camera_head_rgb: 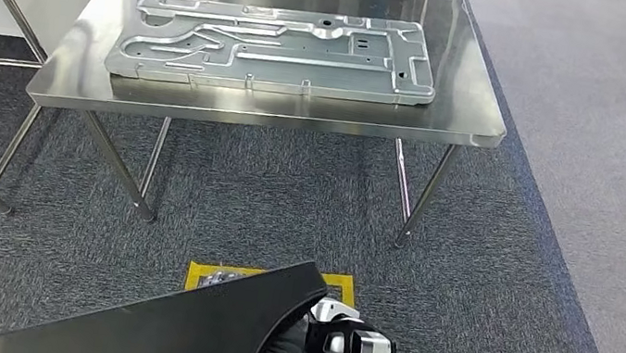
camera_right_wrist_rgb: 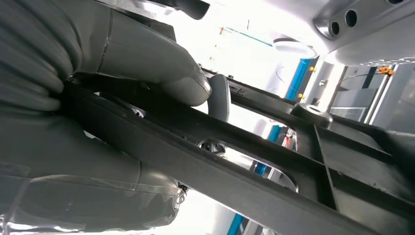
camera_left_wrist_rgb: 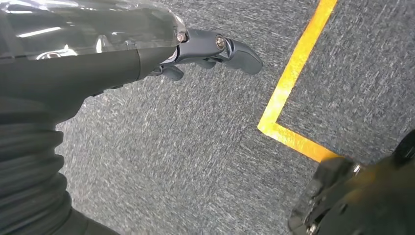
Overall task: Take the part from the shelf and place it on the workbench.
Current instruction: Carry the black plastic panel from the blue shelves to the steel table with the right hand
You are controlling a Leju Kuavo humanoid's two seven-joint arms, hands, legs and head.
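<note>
Presently the black part [camera_head_rgb: 174,329], a flat dark panel with ribs and cut-outs, sits low in the head view over the grey carpet [camera_head_rgb: 285,210], short of the workbench [camera_head_rgb: 282,106]. The right hand [camera_head_rgb: 303,344] holds its edge, thumb [camera_right_wrist_rgb: 147,63] pressed on one face of a rib and fingers under it. The left hand [camera_left_wrist_rgb: 161,54] hangs above the carpet beside a yellow floor line [camera_left_wrist_rgb: 293,73], fingers [camera_left_wrist_rgb: 230,49] extended, gripping nothing. A grey metal plate [camera_head_rgb: 277,49] lies flat on the steel workbench.
</note>
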